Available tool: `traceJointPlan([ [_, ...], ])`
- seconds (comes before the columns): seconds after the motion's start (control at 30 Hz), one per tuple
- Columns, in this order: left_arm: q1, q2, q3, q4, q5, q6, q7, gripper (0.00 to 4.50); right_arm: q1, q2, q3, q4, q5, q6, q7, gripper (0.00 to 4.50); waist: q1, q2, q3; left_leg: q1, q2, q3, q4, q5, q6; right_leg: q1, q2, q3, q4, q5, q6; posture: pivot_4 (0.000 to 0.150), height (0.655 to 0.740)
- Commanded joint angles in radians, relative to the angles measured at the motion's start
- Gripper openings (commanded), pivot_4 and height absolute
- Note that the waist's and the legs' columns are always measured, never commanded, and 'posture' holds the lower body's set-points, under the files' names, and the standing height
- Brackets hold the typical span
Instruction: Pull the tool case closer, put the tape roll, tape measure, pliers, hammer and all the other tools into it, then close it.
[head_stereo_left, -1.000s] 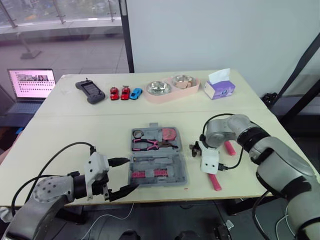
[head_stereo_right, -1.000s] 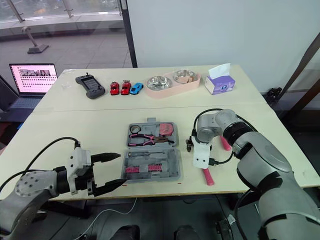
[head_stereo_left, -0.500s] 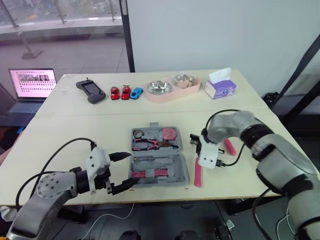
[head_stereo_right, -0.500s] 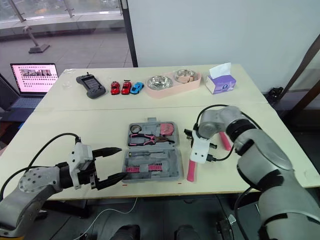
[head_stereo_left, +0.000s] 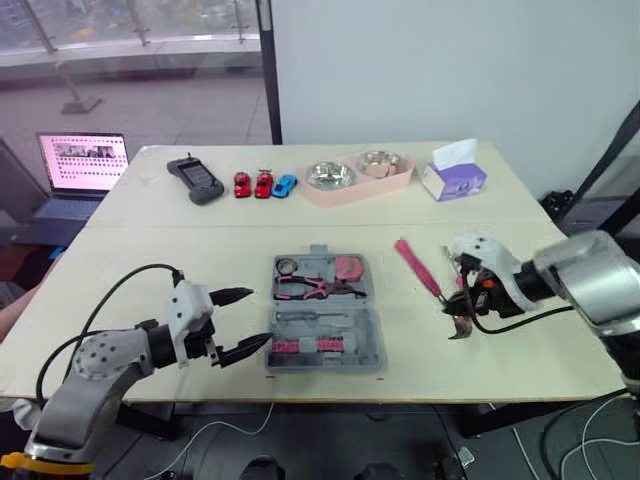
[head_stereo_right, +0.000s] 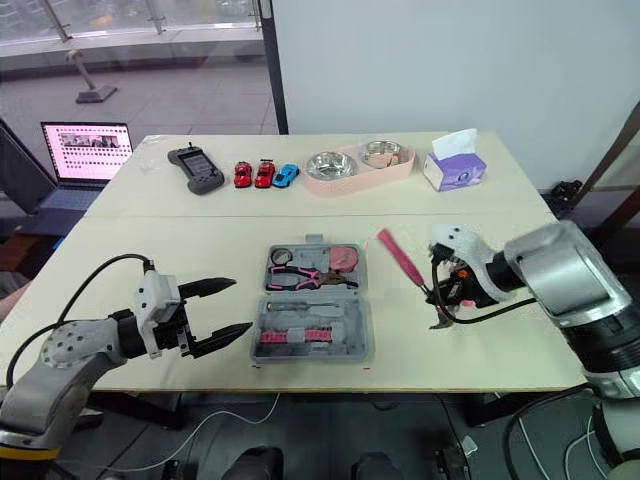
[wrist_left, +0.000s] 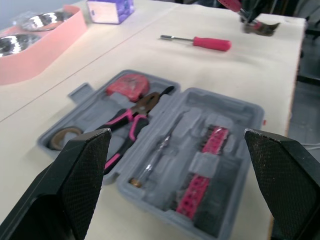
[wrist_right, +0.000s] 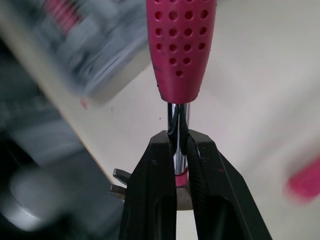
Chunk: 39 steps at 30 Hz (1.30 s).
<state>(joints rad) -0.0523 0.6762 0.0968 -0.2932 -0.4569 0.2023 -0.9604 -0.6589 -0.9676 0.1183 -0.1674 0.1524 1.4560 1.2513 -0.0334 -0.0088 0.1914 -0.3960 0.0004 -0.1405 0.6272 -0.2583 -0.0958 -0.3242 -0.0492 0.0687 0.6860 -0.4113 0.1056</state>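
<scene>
The grey tool case lies open and flat mid-table. It holds the tape roll, pliers, tape measure and pink bits. To the case's right, my right gripper is shut on the hammer's metal shaft and holds it above the table. The pink handle points away and left, with the head toward me. A pink-handled screwdriver lies on the table near the hammer. My left gripper stands open beside the case's left edge, holding nothing.
Along the table's far side sit a handheld controller, three toy cars, a pink double bowl and a tissue box. A laptop stands beyond the left end. Bare tabletop lies left and right of the case.
My right gripper has carried the hammer from the case's right edge further right and turned it, so the handle points away from me. The left gripper stays open by the case. The camera shifted.
</scene>
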Motion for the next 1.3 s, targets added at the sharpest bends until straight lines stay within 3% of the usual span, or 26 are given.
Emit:
traceJointPlan([
  [0.03,-0.021,-0.006,-0.002,0.024,0.028,-0.095,-0.032,4.50,0.091,0.036,-0.164,0.030,0.172,0.158,-0.222,0.01,0.004,0.000,0.000,-0.001,0.000,0.000,0.001,0.000,0.001,-0.001,0.000,0.000,0.000,0.000,0.000,0.150,0.7400],
  [0.17,-0.041,-0.031,-0.011,0.067,0.033,-0.182,-0.072,4.50,0.243,0.078,-0.299,0.052,0.609,0.158,-0.696,0.01,0.019,0.000,0.000,-0.011,0.000,0.000,0.005,-0.002,0.003,-0.007,0.000,-0.001,-0.001,0.001,0.001,0.150,0.7400],
  [0.27,-0.047,-0.027,-0.023,0.080,0.035,-0.191,-0.099,4.50,0.311,0.213,-0.388,0.032,0.869,0.158,-1.129,0.01,0.006,-0.001,-0.001,-0.012,0.001,0.002,0.006,-0.002,0.003,-0.009,0.001,0.000,0.001,0.001,0.002,0.150,0.7400],
  [0.4,-0.050,-0.020,-0.033,0.084,0.037,-0.183,-0.104,4.50,0.295,0.540,-0.569,0.008,0.985,0.158,-1.657,0.01,-0.019,-0.002,-0.001,-0.011,0.003,0.001,0.006,-0.001,0.002,-0.009,0.004,0.000,0.004,0.001,0.002,0.150,0.7400],
  [0.5,-0.040,-0.013,-0.033,0.074,0.043,-0.176,-0.099,4.50,0.268,0.688,-0.633,-0.018,0.946,0.158,-1.863,0.01,-0.034,-0.002,-0.002,-0.011,0.004,0.001,0.004,0.000,0.000,-0.011,0.004,0.000,0.005,0.001,0.002,0.150,0.7400],
  [0.63,-0.028,-0.004,-0.028,0.052,0.038,-0.141,-0.085,4.50,0.310,0.746,-0.641,-0.075,0.922,0.158,-1.933,0.01,-0.035,-0.002,-0.002,-0.010,0.003,0.001,0.004,0.001,-0.001,-0.012,0.004,0.000,0.005,0.001,0.002,0.150,0.7400],
  [0.87,-0.014,0.013,-0.008,0.049,0.009,-0.106,-0.091,4.50,0.416,0.797,-0.566,-0.309,0.927,0.140,-1.831,2.99,-0.030,-0.001,-0.002,-0.010,0.003,0.001,0.003,0.000,-0.001,-0.012,0.004,0.000,0.006,0.001,0.002,0.150,0.7400],
  [0.97,-0.017,0.019,-0.001,0.056,0.003,-0.098,-0.099,4.50,0.502,0.684,-0.388,-0.490,0.818,0.045,-1.758,4.31,-0.032,0.000,-0.002,-0.011,0.003,0.001,0.003,0.000,-0.001,-0.013,0.004,0.001,0.006,0.001,0.002,0.150,0.7400],
  [1.13,-0.027,0.023,0.003,0.061,-0.002,-0.085,-0.104,4.50,0.642,0.590,-0.152,-0.601,0.537,-0.326,-1.627,4.41,-0.035,0.000,-0.002,-0.011,0.003,0.000,0.003,0.000,0.000,-0.014,0.004,0.001,0.005,0.001,0.002,0.150,0.7400],
  [1.3,-0.032,0.029,0.004,0.060,-0.009,-0.070,-0.110,4.50,0.756,0.643,-0.054,-0.500,0.317,-0.617,-1.580,4.41,-0.034,-0.001,-0.002,-0.011,0.003,0.001,0.003,0.000,-0.001,-0.014,0.004,0.001,0.005,0.001,0.002,0.150,0.7400],
])
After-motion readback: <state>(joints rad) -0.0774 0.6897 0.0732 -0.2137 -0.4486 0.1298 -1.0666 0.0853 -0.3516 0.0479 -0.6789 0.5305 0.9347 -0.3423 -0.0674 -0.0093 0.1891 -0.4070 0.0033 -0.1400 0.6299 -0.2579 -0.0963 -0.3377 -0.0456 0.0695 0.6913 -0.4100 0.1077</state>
